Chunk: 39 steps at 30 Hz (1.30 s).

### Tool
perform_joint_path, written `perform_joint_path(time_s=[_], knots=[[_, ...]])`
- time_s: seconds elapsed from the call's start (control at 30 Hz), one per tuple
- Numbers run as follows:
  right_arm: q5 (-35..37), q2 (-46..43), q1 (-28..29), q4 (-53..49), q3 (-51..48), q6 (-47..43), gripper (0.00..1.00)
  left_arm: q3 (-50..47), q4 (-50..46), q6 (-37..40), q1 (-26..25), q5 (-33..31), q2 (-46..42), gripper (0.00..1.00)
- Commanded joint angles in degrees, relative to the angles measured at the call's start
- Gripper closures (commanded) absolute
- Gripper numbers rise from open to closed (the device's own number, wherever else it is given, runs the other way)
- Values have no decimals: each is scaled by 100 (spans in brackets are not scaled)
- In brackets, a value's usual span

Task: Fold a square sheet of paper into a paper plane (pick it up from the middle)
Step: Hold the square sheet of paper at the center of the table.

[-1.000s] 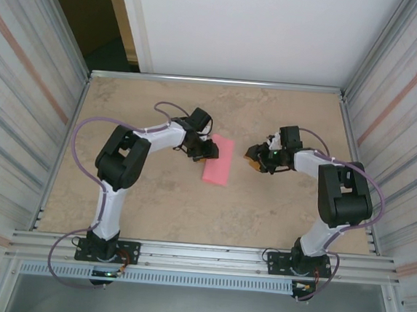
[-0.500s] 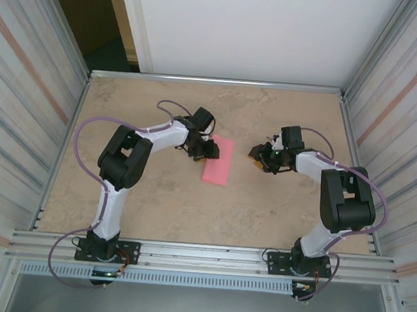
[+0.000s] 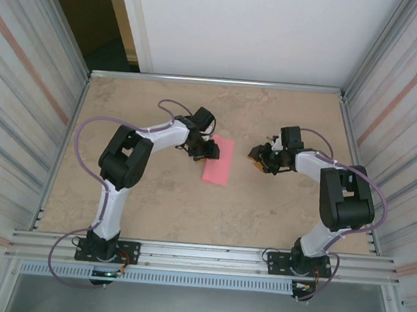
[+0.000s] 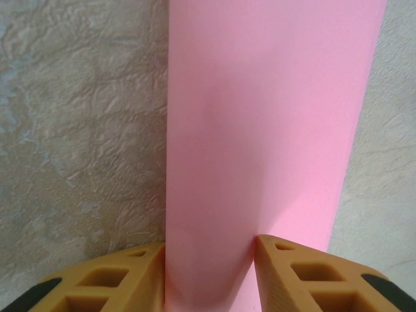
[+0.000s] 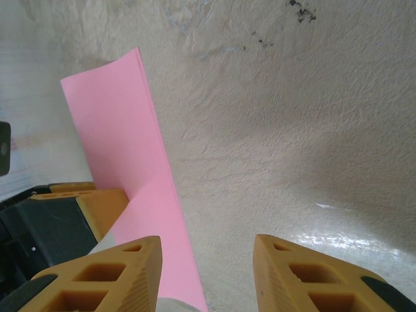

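Pink-red and already doubled into a narrow strip, the square sheet of paper (image 3: 218, 162) lies in the top view at the middle of the table (image 3: 153, 202), slightly toward its far edge. Over the last second the right gripper (image 3: 259, 160) has slid a little toward the table's right edge, so the bare gap between it and the paper has widened. The left gripper (image 3: 209, 151) has stayed at the paper's left long edge, and the paper has not shifted.

From the left wrist, the left gripper's jaws stand apart, with the paper running away between them. One finger (image 4: 305, 276) overlaps the paper's edge; whether it presses down I cannot tell.

From the right wrist, the right gripper (image 5: 207, 260) is parted and empty. The paper lies ahead to its left, showing 2 layers at the far corner.

My reading: 1 fold is set, the right arm is clearing off it, and the nose folds are not yet done.
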Motion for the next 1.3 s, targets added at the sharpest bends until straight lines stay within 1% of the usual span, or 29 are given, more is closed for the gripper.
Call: perform_joint_path(time_s=[0.0,0.9,1.1,1.27], knots=[[74,84,17,-93,108,29,59,-449,-460,164,-320,-217,1069,58],[55,216,92,-62,131,24,59,-333,-674,208,-327,-265,1299,56],[-4,239,170,-18,165,-30,59,-228,-817,173,-335,-336,1367,56],[-173,314,354,52,275,-118,61,-223,-826,177,-336,-292,1395,56]])
